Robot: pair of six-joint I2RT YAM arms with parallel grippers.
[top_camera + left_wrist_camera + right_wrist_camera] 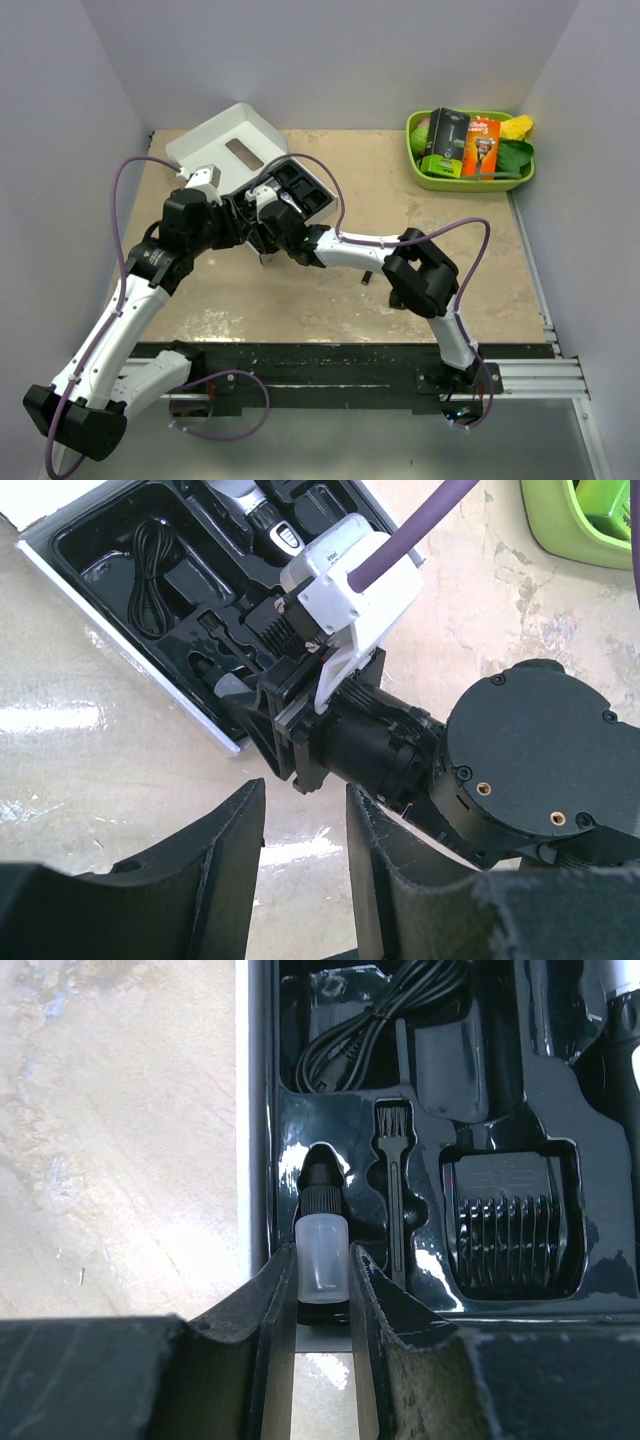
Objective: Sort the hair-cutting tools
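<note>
The white box with its black moulded insert [296, 186] lies open at the back middle of the table. In the right wrist view the insert holds a black cord [365, 1020], a small brush [392, 1185], a black comb attachment [510, 1235] and the clipper [622, 1030]. My right gripper [322, 1260] is shut on a small clear oil bottle with a black cap [321, 1232], at the insert's near edge. My left gripper [305, 792] is open and empty over bare table, just short of the right wrist [350, 730]. The left wrist view shows the clipper [268, 518] and the cord [150, 565].
The white lid [228, 136] lies behind the box. A green tray [420, 160] with packaged razors stands at the back right. Both grippers [245, 226] [268, 234] meet at the box's near corner. Walls enclose the table on three sides.
</note>
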